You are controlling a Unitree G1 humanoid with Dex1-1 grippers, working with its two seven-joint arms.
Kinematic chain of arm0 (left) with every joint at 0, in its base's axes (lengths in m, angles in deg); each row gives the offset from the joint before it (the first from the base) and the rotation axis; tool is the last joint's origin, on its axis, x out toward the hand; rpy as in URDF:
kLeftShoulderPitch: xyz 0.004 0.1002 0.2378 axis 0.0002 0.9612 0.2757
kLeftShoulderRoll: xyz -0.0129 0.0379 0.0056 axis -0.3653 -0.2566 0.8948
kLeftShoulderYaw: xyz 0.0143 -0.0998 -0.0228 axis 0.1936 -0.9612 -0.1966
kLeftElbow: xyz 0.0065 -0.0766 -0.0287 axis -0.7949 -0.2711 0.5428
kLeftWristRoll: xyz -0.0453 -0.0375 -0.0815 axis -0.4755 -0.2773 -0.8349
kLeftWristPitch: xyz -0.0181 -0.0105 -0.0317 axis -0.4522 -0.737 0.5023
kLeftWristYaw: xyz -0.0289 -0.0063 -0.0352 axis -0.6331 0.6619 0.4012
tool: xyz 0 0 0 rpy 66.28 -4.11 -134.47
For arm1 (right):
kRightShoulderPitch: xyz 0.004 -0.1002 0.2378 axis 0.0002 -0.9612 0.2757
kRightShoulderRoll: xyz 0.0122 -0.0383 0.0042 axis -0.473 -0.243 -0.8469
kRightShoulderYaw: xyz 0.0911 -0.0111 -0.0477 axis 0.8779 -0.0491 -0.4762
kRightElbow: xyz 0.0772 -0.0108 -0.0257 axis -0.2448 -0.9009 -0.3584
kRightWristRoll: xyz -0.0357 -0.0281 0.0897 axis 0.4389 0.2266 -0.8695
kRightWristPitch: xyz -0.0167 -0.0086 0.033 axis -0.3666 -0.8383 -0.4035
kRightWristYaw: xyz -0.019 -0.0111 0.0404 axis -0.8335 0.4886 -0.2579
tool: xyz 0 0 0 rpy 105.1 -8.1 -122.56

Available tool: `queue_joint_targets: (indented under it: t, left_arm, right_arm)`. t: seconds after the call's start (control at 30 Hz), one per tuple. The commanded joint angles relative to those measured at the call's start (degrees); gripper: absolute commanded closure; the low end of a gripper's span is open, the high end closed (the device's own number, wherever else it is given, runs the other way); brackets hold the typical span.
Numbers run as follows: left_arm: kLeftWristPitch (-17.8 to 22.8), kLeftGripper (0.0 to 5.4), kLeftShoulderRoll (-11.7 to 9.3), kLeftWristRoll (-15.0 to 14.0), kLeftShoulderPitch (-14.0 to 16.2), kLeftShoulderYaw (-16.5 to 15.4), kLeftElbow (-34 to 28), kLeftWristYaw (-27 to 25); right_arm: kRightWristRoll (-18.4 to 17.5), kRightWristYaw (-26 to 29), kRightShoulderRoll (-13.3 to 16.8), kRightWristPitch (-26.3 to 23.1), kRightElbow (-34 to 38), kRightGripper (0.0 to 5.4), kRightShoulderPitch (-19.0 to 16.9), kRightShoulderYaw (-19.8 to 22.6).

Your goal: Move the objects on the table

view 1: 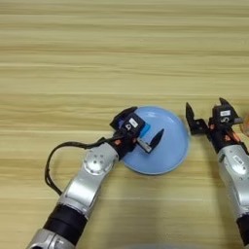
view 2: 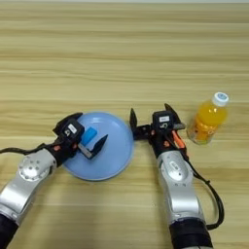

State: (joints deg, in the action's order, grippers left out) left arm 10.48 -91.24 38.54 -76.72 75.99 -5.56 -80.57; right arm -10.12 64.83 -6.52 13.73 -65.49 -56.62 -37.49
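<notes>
Reaching over the round light-blue plate from the left: the left gripper, fingers spread wide, one black finger stretched across the plate's middle, the other at the plate's far-left rim. Lodged between those fingers, over the plate: a small blue block, right against the gripper body; cannot tell whether resting on the plate or lifted off it, and not pinched by the spread fingers. Lying on the light wooden table, near the front middle: the plate itself, with the left arm's silver forearm angling in from the lower left and a black cable looping beside it.

Hovering just beside the plate's right rim: the right gripper, also spread wide, holding nothing, one fingertip near the rim, the other on the right side, pointing toward the back. Standing upright on the table to the right of that gripper, near but not touching: a small bottle of orange liquid with a white cap. Seen whole only in the right eye view; cut off at the edge in the left eye view.
</notes>
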Motion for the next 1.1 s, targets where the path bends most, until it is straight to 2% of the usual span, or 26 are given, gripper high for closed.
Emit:
queue_joint_targets:
  t: [0.03, 0.33, 1.1]
  left_arm:
    - [1.27, 0.0, 0.13, 1.34, -0.94, -0.29, 1.69, 1.06]
    - [3.13, 0.0, 0.19, 2.28, -0.53, -0.17, 2.5, 1.31]
    - [4.13, 0.0, 1.3, 2.58, -0.77, 1.22, 4.78, 1.24]
  right_arm:
    - [-0.39, -0.22, -0.3, -0.28, 0.82, 0.04, -0.42, 0.0]
    - [-0.45, -0.21, -0.48, -0.3, 0.85, 0.04, -0.48, -0.09]
    - [-0.52, -0.08, -0.66, -0.33, 1.21, 0.04, -0.91, -0.16]
